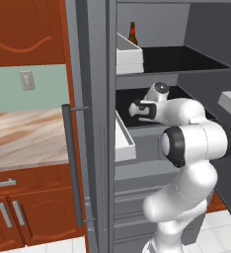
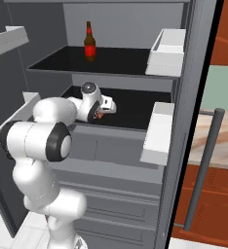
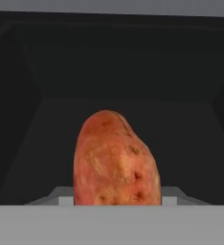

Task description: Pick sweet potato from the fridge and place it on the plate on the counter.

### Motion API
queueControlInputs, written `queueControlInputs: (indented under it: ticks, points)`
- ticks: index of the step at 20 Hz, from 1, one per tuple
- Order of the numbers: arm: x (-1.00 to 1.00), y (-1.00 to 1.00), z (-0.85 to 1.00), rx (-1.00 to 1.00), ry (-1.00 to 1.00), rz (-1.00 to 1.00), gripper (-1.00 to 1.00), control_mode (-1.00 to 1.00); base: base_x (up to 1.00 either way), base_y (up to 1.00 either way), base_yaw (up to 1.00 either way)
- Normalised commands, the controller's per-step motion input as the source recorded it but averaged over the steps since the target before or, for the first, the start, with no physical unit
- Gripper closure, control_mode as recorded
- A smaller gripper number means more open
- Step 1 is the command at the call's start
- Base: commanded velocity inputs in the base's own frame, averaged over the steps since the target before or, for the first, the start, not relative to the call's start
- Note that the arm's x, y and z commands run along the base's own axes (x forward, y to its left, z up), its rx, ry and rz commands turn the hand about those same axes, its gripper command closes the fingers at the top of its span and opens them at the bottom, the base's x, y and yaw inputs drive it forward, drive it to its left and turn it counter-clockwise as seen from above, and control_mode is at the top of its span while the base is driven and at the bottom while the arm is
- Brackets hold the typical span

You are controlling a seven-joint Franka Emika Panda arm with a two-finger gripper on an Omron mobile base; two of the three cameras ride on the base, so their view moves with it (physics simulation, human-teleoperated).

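The fridge (image 1: 100, 74) stands open, and my arm reaches onto its dark middle shelf (image 2: 135, 104). In the hand view the reddish-orange sweet potato (image 3: 116, 160) stands upright and close, held between the fingers of my gripper (image 3: 116, 198), which is shut on it. From the right base view a sliver of the sweet potato (image 2: 100, 115) shows under the gripper (image 2: 104, 110). In the left base view the gripper (image 1: 135, 109) points into the shelf and hides the potato. Part of the marbled counter (image 1: 23, 133) shows left of the fridge. The plate is out of view.
A brown bottle (image 2: 89, 41) stands on the upper shelf. White door bins (image 2: 167, 51) (image 1: 127, 54) flank the shelves. The fridge's long bar handle (image 1: 72, 163) hangs beside the opening. Red-brown cabinets (image 1: 28, 212) sit under the counter.
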Motion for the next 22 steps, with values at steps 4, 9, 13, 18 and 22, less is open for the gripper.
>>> queueControlInputs:
  ticks: [4, 9, 13, 18, 22]
  points:
    - [-0.56, -0.02, 0.02, 0.0, -0.06, 0.0, 1.0, -1.0, 0.0, 0.0, 0.0]
    - [-0.65, -0.02, 0.16, 0.0, -0.05, 0.0, 1.0, -1.0, 0.0, 0.0, 0.0]
    - [-0.62, 0.0, 0.47, 0.0, -0.01, -0.01, 1.0, -1.0, 0.0, 0.0, 0.0]
    - [-0.73, 0.0, 0.56, 0.0, 0.01, -0.06, 1.0, -1.0, 0.0, 0.0, 0.0]
    - [-0.78, -0.01, 0.48, 0.0, 0.02, -0.04, 1.0, -1.0, 0.0, 0.0, 0.0]
